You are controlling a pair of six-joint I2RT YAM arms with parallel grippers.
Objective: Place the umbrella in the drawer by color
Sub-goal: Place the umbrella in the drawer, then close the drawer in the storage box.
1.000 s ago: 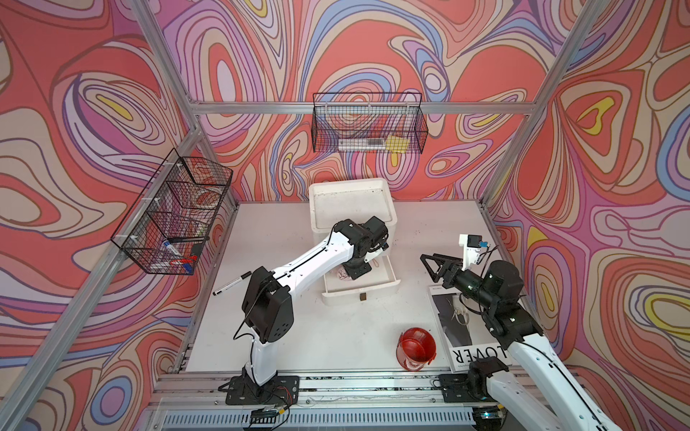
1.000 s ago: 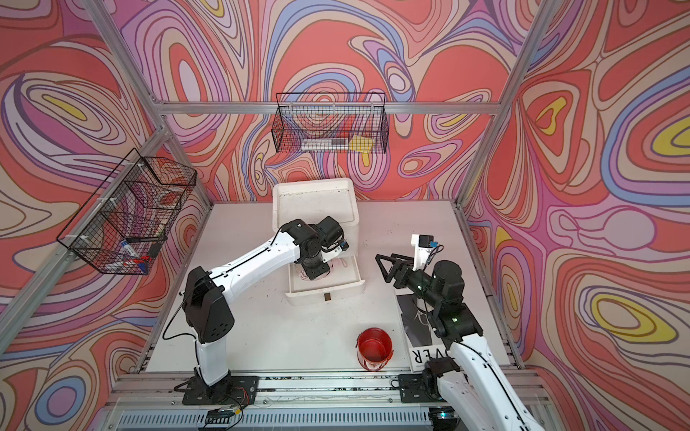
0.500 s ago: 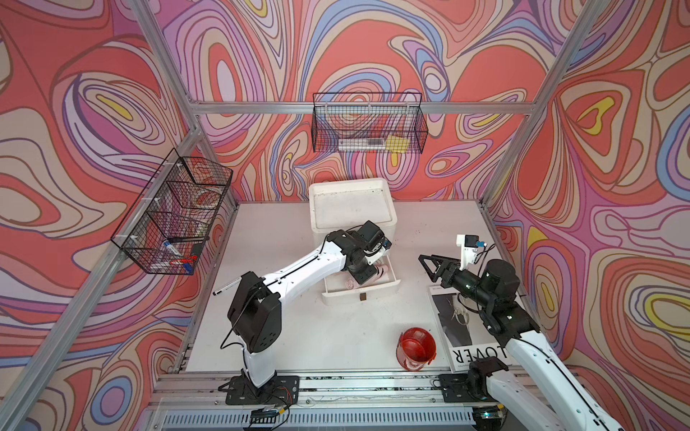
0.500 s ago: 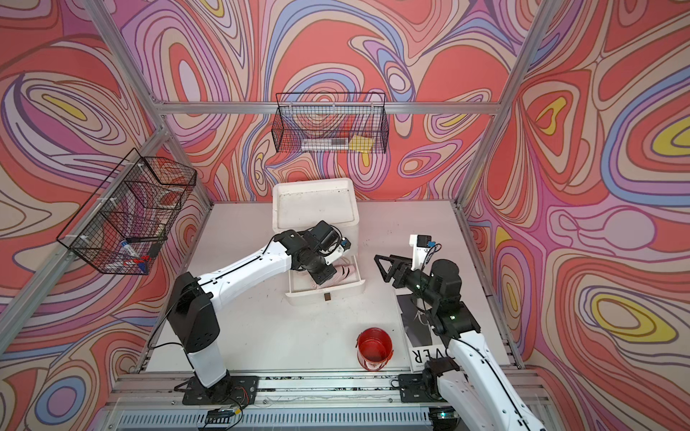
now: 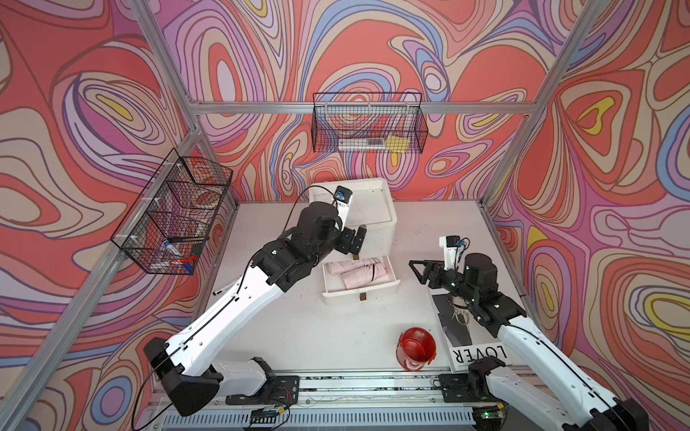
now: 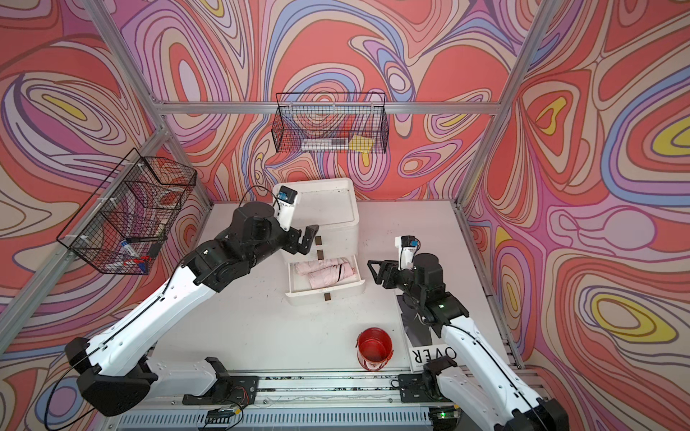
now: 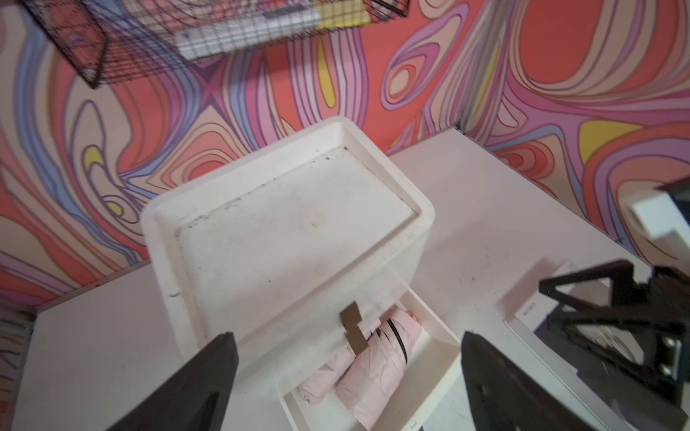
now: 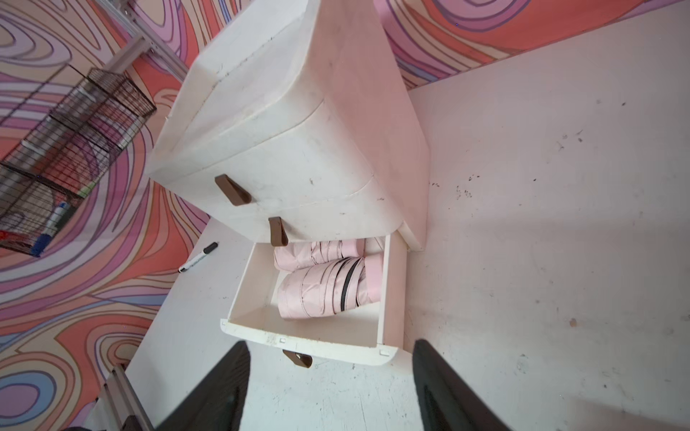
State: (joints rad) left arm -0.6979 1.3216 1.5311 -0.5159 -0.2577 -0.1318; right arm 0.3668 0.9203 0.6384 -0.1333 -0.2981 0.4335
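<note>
Top views: bottom drawer (image 5: 360, 294) of cabinet (image 5: 373, 212) pulled out; two pink umbrellas (image 5: 354, 274) lying side by side inside. At cabinet front, above drawer's back, left end effector (image 5: 356, 246): jaws wide apart, empty. Near drawer's right side, not touching, right end effector (image 5: 419, 271): jaws parted, empty. Red bucket (image 5: 416, 349) on tabletop (image 5: 298, 336), well apart from drawer.

Left wrist: fingers (image 7: 201, 384) spread wide, nothing between; umbrellas (image 7: 373, 369) below, in drawer.

Right wrist: fingers (image 8: 224, 384) parted, holding nothing; drawer front just ahead, umbrellas (image 8: 321, 294) inside.

umbrellas (image 8: 325, 291) pink | drawer (image 8: 298, 337) white | bucket (image 5: 418, 358) red | walls (image 5: 373, 56) swirled multicolour
</note>
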